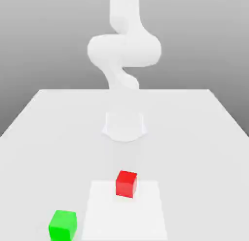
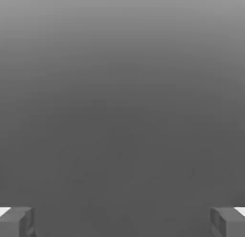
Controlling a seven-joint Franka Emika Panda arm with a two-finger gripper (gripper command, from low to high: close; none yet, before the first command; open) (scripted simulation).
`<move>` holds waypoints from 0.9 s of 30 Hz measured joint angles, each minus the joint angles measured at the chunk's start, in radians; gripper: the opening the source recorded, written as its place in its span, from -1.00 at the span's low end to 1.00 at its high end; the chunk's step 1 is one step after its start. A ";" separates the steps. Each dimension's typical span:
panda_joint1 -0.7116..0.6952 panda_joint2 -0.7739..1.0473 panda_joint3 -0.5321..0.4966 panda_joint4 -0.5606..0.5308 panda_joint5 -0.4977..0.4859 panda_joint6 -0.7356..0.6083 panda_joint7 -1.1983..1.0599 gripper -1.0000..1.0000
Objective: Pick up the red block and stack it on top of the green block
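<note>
The red block rests on the white table, near its front edge and about midway across. The green block sits on the table closer to the front, toward the exterior view's left of the red one, with a gap between them. In the hand view my gripper is open: two grey fingertips stand far apart with nothing between them, facing a plain grey background. The white arm rises at the back of the table, well away from both blocks.
The arm's round base stands on the table behind the red block. A paler square patch marks the tabletop around the red block. The table's side edges run out toward the front corners.
</note>
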 joint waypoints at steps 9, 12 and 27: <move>-0.025 0.286 0.035 -0.262 0.013 0.214 0.106 0.00; -0.033 0.388 0.047 -0.353 0.016 0.288 0.145 0.00; -0.015 0.923 0.017 -0.506 -0.052 0.707 0.286 -1.00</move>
